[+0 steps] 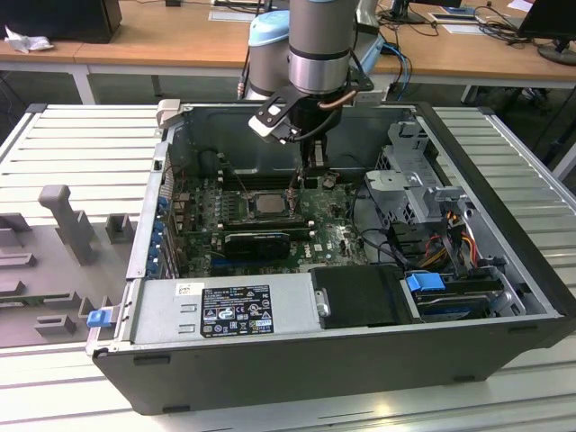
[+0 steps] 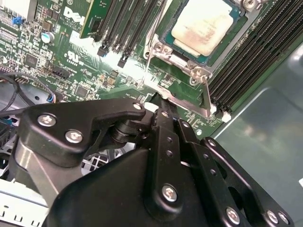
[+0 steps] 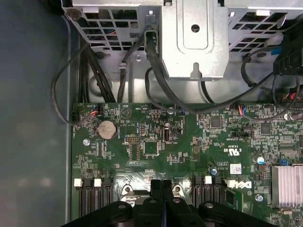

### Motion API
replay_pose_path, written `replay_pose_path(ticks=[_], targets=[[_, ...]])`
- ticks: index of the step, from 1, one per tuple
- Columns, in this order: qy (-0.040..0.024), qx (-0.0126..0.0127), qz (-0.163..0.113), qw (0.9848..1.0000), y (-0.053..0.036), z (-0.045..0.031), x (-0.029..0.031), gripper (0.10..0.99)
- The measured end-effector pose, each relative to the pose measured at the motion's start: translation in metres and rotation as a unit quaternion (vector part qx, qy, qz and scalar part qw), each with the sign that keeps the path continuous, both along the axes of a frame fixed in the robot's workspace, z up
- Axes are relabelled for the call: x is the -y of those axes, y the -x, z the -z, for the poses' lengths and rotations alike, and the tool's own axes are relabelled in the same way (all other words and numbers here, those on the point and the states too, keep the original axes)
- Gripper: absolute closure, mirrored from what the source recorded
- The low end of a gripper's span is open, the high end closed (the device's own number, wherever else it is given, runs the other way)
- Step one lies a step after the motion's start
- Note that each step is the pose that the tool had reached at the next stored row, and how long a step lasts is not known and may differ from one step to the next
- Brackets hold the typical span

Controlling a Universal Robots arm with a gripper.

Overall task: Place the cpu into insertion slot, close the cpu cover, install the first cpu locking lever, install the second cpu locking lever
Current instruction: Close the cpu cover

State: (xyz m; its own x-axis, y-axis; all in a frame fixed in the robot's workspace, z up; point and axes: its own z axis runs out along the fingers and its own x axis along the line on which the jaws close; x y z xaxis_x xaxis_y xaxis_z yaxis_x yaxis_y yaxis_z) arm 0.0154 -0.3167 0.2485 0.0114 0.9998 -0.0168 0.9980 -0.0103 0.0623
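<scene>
The cpu (image 2: 202, 27), pale silvery and square, lies in the insertion slot (image 1: 248, 211) on the green motherboard. Around it sits the silvery cpu cover (image 2: 182, 60), lying flat with the chip showing through its window. Thin wire locking levers (image 2: 208, 94) run along the socket's edges. My gripper (image 2: 158, 100) is down at the socket's edge, its black fingers (image 3: 156, 188) pressed together, the tips above the board there. In the exterior view the gripper (image 1: 293, 192) stands on the socket's right side, beside the cpu (image 1: 268, 204).
Long black memory slots (image 2: 246, 61) flank the socket. A grey drive cage (image 1: 409, 184) with cables (image 1: 450, 238) fills the exterior view's right. The power supply (image 1: 225, 310) sits in front. A finned heatsink (image 3: 286, 185) and a coin battery (image 3: 107, 128) sit on the board.
</scene>
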Motion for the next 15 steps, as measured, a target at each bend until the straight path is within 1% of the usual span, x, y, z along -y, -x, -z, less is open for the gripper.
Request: replay_pose_path(ticks=[1,5,8,15], targets=[[0.0000,0.0000,0.000,1.0000,0.0025,0.0000,0.0000,0.980],[0.0000,0.0000,0.000,1.0000,0.0069,0.0000,0.0000,0.980],[0.0000,0.0000,0.000,1.0000,0.0123,0.0000,0.0000,0.980],[0.0000,0.0000,0.000,1.0000,0.0172,-0.0002,0.0000,0.980]])
